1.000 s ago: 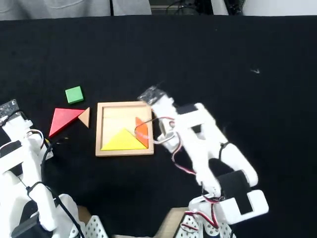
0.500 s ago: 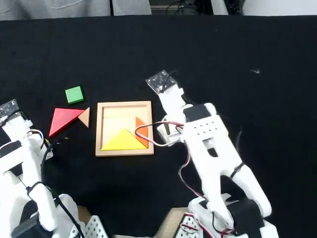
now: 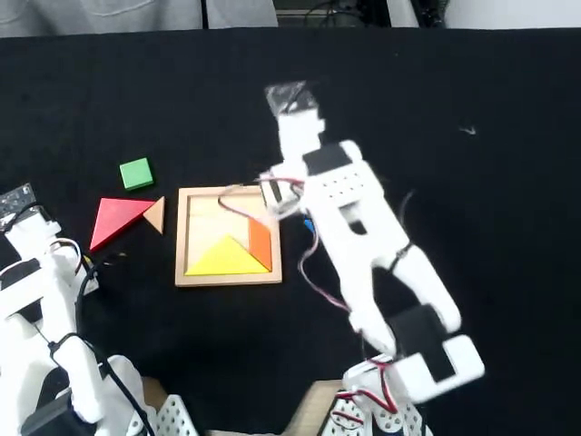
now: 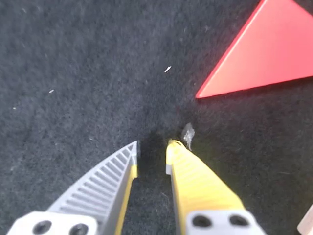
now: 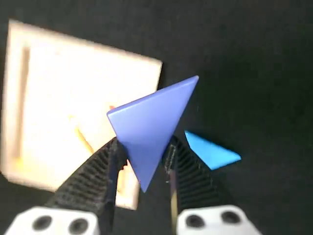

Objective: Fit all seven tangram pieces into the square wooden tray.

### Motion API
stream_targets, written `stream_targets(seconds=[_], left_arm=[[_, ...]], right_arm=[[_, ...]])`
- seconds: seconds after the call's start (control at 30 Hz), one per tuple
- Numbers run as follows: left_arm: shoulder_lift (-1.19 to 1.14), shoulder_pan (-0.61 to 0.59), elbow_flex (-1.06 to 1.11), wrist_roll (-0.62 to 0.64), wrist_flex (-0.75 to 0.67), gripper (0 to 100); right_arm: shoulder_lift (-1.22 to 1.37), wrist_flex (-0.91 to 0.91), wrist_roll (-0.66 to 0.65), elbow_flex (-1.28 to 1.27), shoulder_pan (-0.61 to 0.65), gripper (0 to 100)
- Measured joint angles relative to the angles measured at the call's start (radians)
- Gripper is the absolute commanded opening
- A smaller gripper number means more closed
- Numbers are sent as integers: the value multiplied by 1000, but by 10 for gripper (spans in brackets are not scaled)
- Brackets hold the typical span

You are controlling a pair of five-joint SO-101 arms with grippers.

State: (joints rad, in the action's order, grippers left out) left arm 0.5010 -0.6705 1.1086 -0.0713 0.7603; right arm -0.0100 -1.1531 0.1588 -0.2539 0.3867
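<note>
Tray is lying beyond the right tool, part of its right edge hidden behind the held piece. A light blue triangle is resting on the black counter just beside the tool's tip, outside the tray. Right tool is pinching a flat, smooth violet-blue triangle by one corner. Left tool, jaws slightly apart, is holding nothing, near a red triangle.

white arms (black patches) | left fingers yellow, grey

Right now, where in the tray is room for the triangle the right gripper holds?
The tray has a bare far-left half, bordered by its walls, the yellow triangle and orange parallelogram. The rest is filled; red triangle and tan triangle lie outside its left wall.
</note>
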Motion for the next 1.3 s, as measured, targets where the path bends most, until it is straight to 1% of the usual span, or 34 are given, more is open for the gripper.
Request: stream_targets(seconds=[0.07, 0.17, 0.23, 0.33, 0.53, 0.63, 0.77, 0.97, 1.03, 1.3], left_arm=[[0, 0, 0, 0, 0, 105], [0, 0, 0, 0, 0, 105], [0, 0, 0, 0, 0, 105], [0, 0, 0, 0, 0, 105], [0, 0, 0, 0, 0, 105], [0, 0, 0, 0, 0, 105], [0, 0, 0, 0, 0, 105], [0, 0, 0, 0, 0, 105], [0, 0, 0, 0, 0, 105], [0, 0, 0, 0, 0, 105]], right_arm=[[38, -2, 164, 61, 17, 32], [94, 3, 450, 117, 69, 32], [137, 44, 594, 132, 110, 32], [207, 112, 726, 133, 158, 32], [331, 161, 1046, 135, 160, 36], [345, 172, 1089, 141, 166, 36], [345, 187, 1097, 141, 167, 53], [353, 249, 1073, 141, 184, 241], [353, 250, 1068, 141, 198, 279], [353, 238, 1062, 161, 241, 286]])
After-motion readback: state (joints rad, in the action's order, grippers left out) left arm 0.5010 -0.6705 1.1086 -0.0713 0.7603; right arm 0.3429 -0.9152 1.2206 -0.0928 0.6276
